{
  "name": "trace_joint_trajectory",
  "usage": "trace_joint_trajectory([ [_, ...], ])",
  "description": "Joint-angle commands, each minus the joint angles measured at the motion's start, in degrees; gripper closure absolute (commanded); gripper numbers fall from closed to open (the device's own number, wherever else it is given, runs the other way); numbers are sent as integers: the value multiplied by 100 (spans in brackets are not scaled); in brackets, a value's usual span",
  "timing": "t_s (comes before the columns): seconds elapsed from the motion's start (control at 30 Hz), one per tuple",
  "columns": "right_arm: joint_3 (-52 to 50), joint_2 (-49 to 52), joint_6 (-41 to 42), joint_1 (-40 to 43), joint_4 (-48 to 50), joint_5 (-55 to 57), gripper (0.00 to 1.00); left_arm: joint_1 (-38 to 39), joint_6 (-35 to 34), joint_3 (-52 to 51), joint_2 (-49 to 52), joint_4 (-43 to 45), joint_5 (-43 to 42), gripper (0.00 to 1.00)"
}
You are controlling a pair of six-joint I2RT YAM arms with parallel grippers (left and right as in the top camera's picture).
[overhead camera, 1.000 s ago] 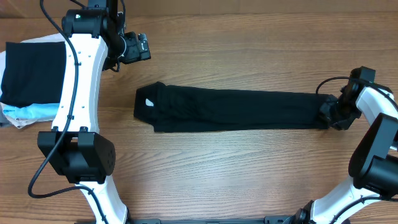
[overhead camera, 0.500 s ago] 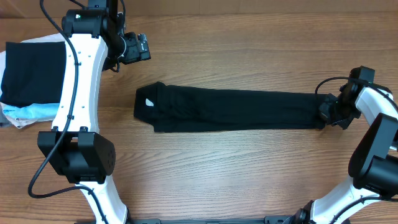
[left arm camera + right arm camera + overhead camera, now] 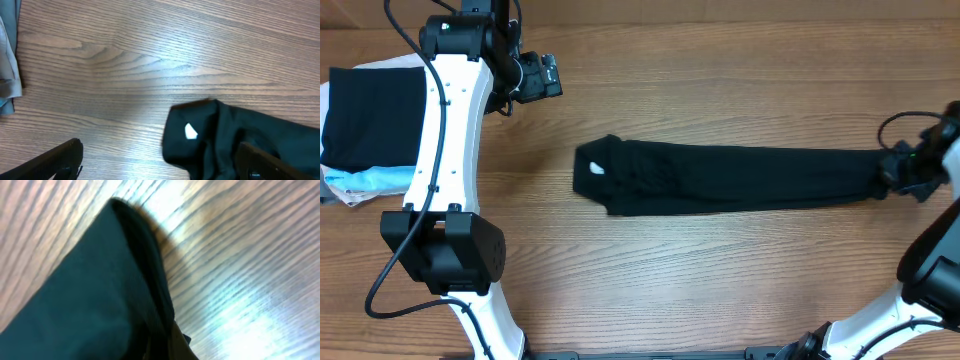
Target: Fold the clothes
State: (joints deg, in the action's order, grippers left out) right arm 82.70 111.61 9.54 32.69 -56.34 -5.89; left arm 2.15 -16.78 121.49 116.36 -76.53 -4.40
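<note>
Overhead, shirt: the black soft-fabric T-shirt (image 3: 740, 178), folded into a long strip, is lying across the brown wood-grain table (image 3: 720, 290).
Overhead, right gripper: the right gripper (image 3: 893, 180) is pinching the strip's right end, jaws clenched.
Overhead, left gripper: the left gripper (image 3: 550, 76) is hovering spread wide, well apart from the shirt (a stack of folded garments (image 3: 365, 182) is sitting far left).
Left wrist: parted fingers (image 3: 55, 160) are framing the strip's end, its white patch (image 3: 191, 131) facing up.
Right wrist: black fabric is filling the lower left; fingers not visible.

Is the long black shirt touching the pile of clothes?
No, the black shirt lies well apart from the pile.
</note>
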Motion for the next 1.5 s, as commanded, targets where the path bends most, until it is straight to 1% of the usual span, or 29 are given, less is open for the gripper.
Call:
trace_joint_trajectory([
  [0.0,365,-17,-323,-61,-291,-774,96,11,4,11,17,7,55,0],
  [0.07,542,-28,-485,-160,-575,-955,96,11,4,11,17,7,55,0],
  [0.2,817,-190,-629,-520,-1126,-970,96,11,4,11,17,7,55,0],
  [0.47,841,-581,-898,-1502,-2004,-966,96,11,4,11,17,7,55,0],
  [0.77,837,-581,-1005,-2743,-2312,-1045,96,11,4,11,17,7,55,0],
  [0.93,662,-577,-1001,-3342,-2081,-852,96,11,4,11,17,7,55,0],
  [1.13,142,-573,-894,-3816,-1338,-772,96,11,4,11,17,7,55,0],
  [1.27,-177,-573,-590,-4052,-750,-796,96,11,4,11,17,7,55,0],
  [1.47,-352,-573,-177,-4251,-227,-837,96,11,4,11,17,7,55,0],
])
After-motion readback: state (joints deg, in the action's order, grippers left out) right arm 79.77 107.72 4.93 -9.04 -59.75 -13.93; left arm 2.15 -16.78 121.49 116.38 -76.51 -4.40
